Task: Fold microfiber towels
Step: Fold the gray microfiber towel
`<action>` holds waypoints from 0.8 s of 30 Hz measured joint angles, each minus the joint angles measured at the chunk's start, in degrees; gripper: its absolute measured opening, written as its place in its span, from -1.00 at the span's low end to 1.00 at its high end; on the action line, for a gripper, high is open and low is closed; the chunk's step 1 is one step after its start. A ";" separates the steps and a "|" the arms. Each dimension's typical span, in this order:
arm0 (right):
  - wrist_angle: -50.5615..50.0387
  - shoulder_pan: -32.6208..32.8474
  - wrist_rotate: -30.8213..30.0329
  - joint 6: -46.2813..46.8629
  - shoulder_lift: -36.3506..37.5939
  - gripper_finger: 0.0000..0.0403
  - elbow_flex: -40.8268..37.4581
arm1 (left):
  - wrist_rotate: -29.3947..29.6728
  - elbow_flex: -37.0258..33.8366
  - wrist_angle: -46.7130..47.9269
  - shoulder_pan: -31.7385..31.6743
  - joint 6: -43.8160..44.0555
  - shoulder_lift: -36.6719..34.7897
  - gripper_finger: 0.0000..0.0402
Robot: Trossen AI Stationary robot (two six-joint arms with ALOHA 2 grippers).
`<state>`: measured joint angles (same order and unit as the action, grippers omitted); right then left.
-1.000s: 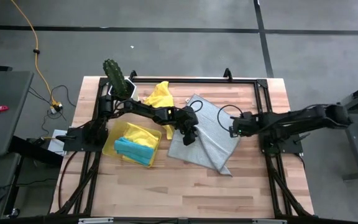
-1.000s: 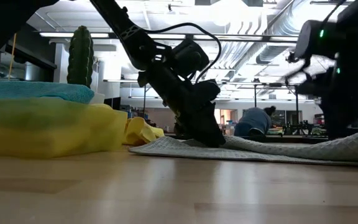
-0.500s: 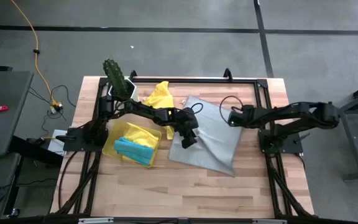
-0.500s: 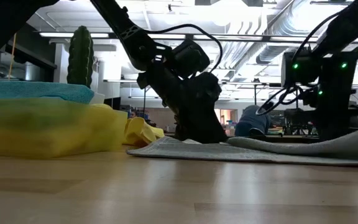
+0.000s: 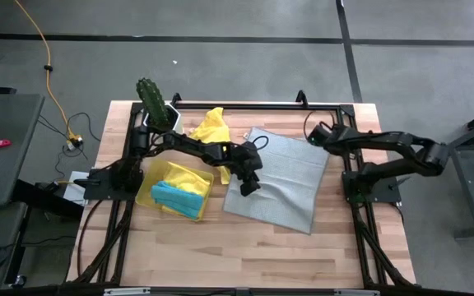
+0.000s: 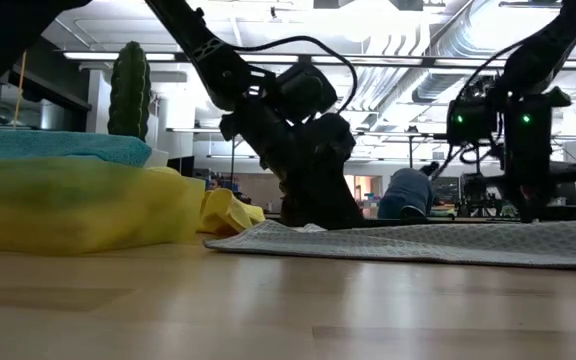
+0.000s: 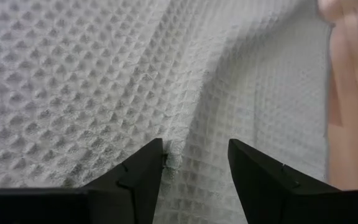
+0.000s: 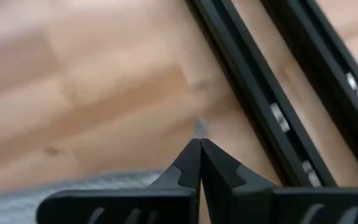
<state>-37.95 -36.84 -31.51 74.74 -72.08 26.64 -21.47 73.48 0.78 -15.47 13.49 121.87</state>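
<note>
The grey towel [image 5: 280, 176] lies spread flat at the centre of the bench [image 5: 245, 255]. The left gripper [image 5: 248, 186] presses its left edge with fingers apart. The right gripper [image 5: 314, 133], fingers clenched together, holds its upper right corner.

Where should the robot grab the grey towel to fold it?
Probably a corner of the grey towel, from above. It lies spread flat on the table, so only edges and corners lift easily. The near right corner looks free; the left gripper presses its left side.
</note>
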 joint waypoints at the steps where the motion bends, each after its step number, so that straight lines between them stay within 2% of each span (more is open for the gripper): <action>1: 0.01 -0.45 -0.19 -1.48 0.74 -1.00 0.83 | -0.02 0.27 0.38 -0.26 -0.05 -0.41 -0.14; 5: 0.39 -0.85 1.69 -13.59 4.66 -1.00 4.41 | -0.03 2.37 1.48 -1.71 -0.12 -2.44 -0.14; 9: 0.17 -0.83 12.80 -22.26 6.68 -1.00 5.77 | -0.24 3.99 4.70 -3.17 0.04 -4.68 -0.14; 11: 0.08 -0.80 17.95 -23.64 6.36 -1.00 4.91 | -0.62 5.39 5.55 -3.74 -0.09 -6.70 -0.14; 13: 0.26 -0.82 20.25 -23.24 5.35 -1.00 3.31 | -1.95 6.38 6.42 -4.55 -0.29 -9.67 -0.14; 18: 2.80 -0.81 20.12 -20.49 3.51 -1.00 -0.28 | -1.78 7.46 3.66 -5.70 -3.87 -16.06 -0.14; 24: 5.61 -2.76 11.94 -18.22 1.50 -1.00 -1.67 | 7.42 7.56 1.21 -6.28 -9.32 -20.86 -0.14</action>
<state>-32.35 -39.60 -19.57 56.52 -70.57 24.97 -14.05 81.03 1.99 -21.75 4.17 101.00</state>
